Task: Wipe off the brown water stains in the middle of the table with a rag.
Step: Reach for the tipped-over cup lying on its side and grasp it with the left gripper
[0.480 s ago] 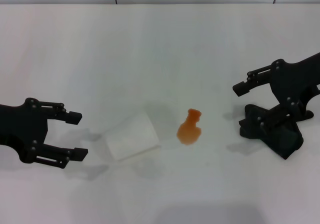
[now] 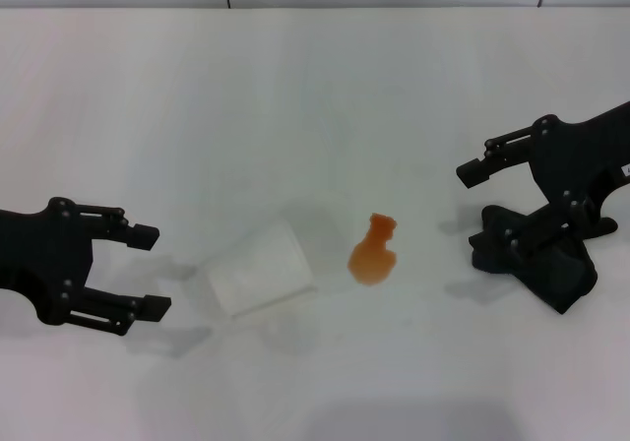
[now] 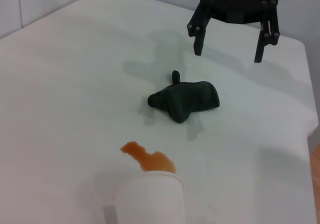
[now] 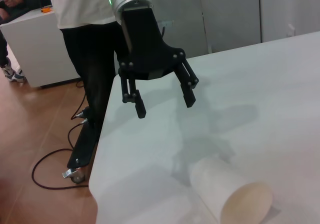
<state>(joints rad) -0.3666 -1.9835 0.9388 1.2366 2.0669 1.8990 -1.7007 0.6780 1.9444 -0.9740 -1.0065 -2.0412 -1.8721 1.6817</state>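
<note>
Stains (image 2: 373, 255) sit mid-table, orange-brown, narrow at the far end and rounder at the near end. Reading from the left: the left gripper (image 2: 148, 269) hovers low over the table (image 2: 295, 87), its 2 fingers spread wide and holding nothing. Just to its right a white cup (image 2: 260, 268) lies tipped on its side, mouth facing the right arm, empty inside in the right wrist view. The stains come next, close beside the cup's far corner but apart from it. Further right the rag (image 2: 551, 264) lies crumpled on the table, well apart from the stains. The right gripper (image 2: 477, 205) is over the rag with jaws open; the lower finger is well above the cloth. In the left wrist view the rag (image 3: 186, 99) lies free below that gripper (image 3: 227, 46).
</note>
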